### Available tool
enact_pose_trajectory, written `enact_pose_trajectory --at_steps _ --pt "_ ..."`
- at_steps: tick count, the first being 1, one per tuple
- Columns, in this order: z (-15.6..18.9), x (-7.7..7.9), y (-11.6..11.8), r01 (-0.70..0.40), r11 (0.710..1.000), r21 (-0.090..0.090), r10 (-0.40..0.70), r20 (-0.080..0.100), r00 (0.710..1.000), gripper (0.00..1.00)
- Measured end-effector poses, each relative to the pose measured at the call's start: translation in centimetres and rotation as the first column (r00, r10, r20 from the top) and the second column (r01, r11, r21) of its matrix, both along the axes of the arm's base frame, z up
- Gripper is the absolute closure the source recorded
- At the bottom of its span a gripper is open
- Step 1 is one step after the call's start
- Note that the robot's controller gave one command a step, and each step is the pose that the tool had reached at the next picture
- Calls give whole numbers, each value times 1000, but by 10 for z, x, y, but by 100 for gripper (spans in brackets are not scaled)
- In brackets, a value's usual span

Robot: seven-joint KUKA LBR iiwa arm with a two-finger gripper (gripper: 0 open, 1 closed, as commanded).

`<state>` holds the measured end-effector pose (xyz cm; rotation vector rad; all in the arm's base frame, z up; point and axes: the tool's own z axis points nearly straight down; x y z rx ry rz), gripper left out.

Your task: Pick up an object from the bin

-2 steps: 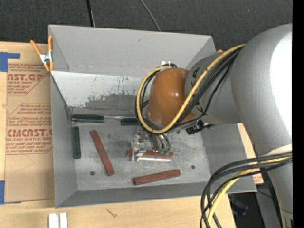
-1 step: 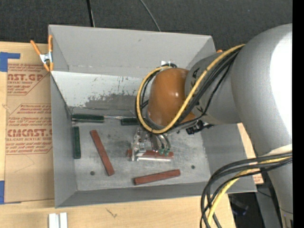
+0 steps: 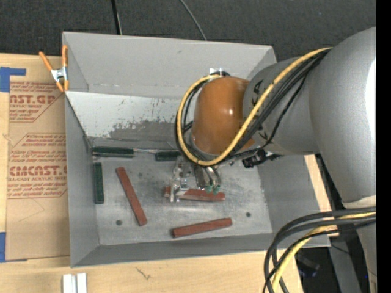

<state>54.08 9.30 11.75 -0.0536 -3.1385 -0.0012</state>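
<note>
**Claw down over a reddish-brown stick, mid-bin**

Lowered close to the floor of the grey metal bin, the claw. Directly beneath it, a flat reddish-brown stick with squared ends, lying crosswise on the metal. Touching or just above: hard to say. Open or closed: impossible to tell from this angle. At the stick's end under the claw's right-hand side as seen, a small green bit, too small to identify.

Above the claw, a smooth, glossy orange cover, domed and ringed by looped yellow-and-black cables. Behind that, the broad pale-grey arm, matte and rounded.

Left of the claw as seen and well apart from it, a second reddish-brown stick, long and straight, set on a diagonal. In front of the claw, near the front wall, a third reddish-brown stick, tilted slightly off level. Farthest left of the claw, a dark green stick pointing front to back.

Behind the claw, along the foot of the back wall, a long dark green bar lying flat. Just behind and left of the claw, a short dark green piece. None stacked.

Bin floor dull and scuffed, dusted with pale specks around the claw. Sloped back wall scratched and smudged dark along its lower edge.
</note>
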Motion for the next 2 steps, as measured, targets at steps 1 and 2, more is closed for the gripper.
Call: enact_pose_trajectory --at_steps 1,2 --pt "25 4 1 -1 1000 1 1 6 1000 100" --pt "130 -17 0 -4 1000 0 4 4 1000 100"
